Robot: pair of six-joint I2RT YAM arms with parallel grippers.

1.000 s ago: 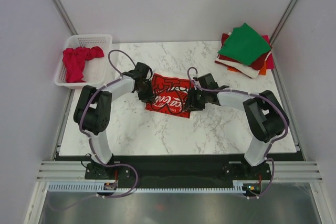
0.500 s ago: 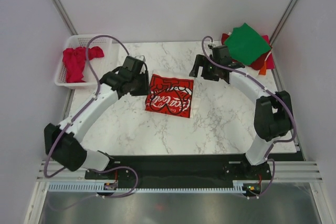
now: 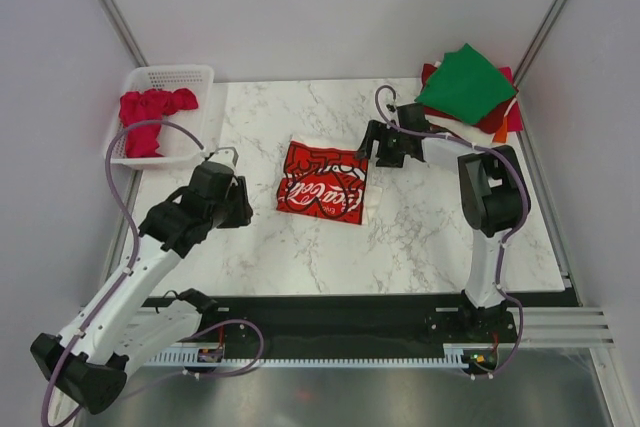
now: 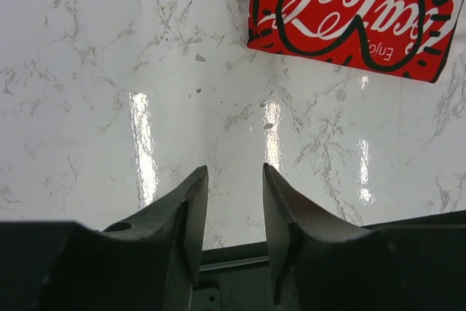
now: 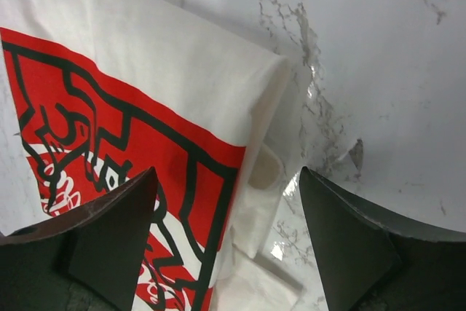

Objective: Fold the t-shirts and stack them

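The folded cream-white t-shirt with the red Coca-Cola print (image 3: 322,183) lies flat on the middle of the marble table. My right gripper (image 3: 373,147) is wide open over its far right corner; in the right wrist view its fingers (image 5: 109,231) straddle the shirt's white edge (image 5: 167,63) with nothing held. My left gripper (image 3: 236,207) hangs to the left of the shirt, clear of it. Its fingers (image 4: 191,209) stand a little apart and empty, with the shirt (image 4: 349,12) ahead to the right. A stack with a green t-shirt (image 3: 465,85) on top lies at the back right. A red t-shirt (image 3: 148,117) sits crumpled in the basket.
The white lattice basket (image 3: 200,75) stands at the table's back left corner. Dark-red, orange and white shirts (image 3: 500,122) show under the green one. The table's front edge and a black rail (image 4: 233,260) lie just below my left gripper.
My left arm has pulled back toward the front left, away from the shirt. My right gripper has moved toward the back, to the shirt's far right corner. The shirt has not moved.
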